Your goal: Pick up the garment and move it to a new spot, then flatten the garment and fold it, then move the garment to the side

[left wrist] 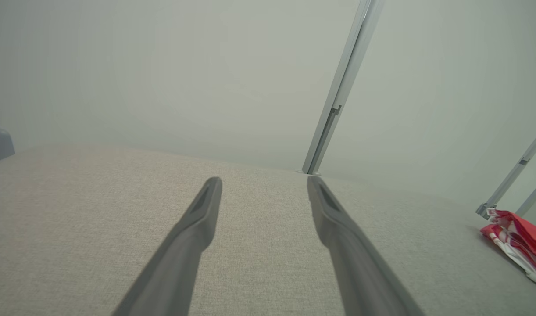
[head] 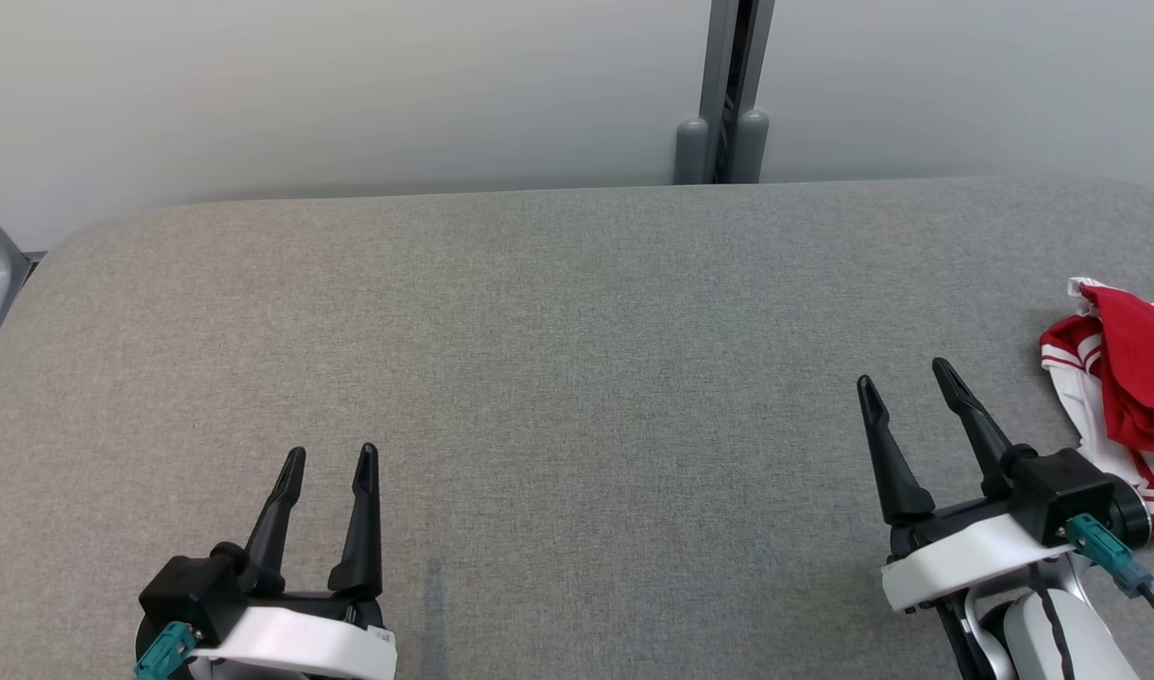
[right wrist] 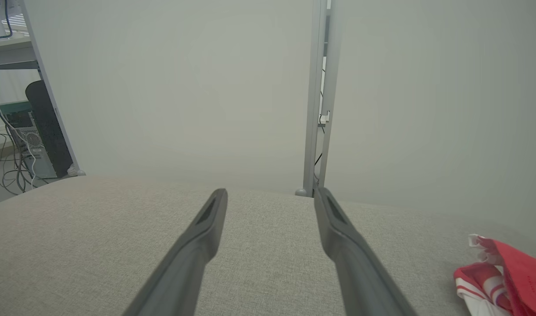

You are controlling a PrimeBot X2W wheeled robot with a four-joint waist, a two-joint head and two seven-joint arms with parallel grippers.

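Observation:
A crumpled red and white garment [head: 1125,397] lies at the table's right edge, partly cut off by the head view. It also appears low right as the garment [left wrist: 518,243] in the left wrist view and as the garment [right wrist: 509,278] in the right wrist view. My right gripper [head: 907,378] is open just left of it, not touching it, nothing between its fingers. My left gripper [head: 334,458] is open near the front left, far from the garment. Both pairs of fingers hover over bare fabric.
The grey fabric-covered table [head: 558,359] stretches wide between the grippers. A pale wall with a grey vertical post [head: 723,104] stands behind its far edge. A shelf with a dark computer tower [right wrist: 44,127] and cables sits beyond the table's left corner.

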